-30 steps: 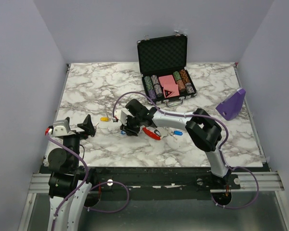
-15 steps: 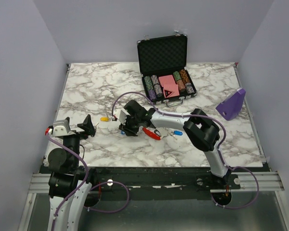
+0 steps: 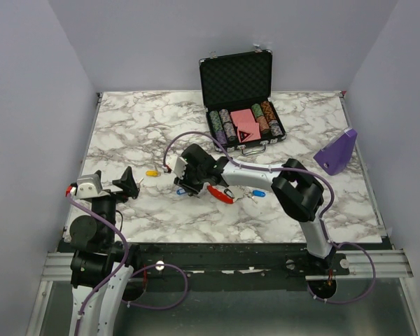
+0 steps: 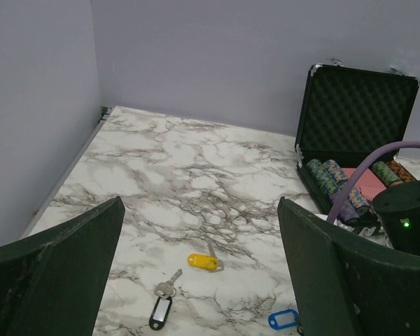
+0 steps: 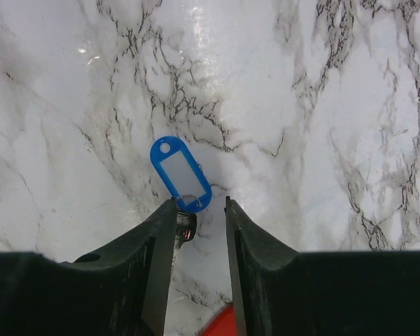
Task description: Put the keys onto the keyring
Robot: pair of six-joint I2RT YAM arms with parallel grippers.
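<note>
While lilac walls surround it, the marbled table holds keys

Key partly behind right pincer

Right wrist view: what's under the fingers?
A blue key tag on the marble table, its silver key head between the fingers. The key's blade is partly hidden by them. Red keyring edge peeks below.
</note>
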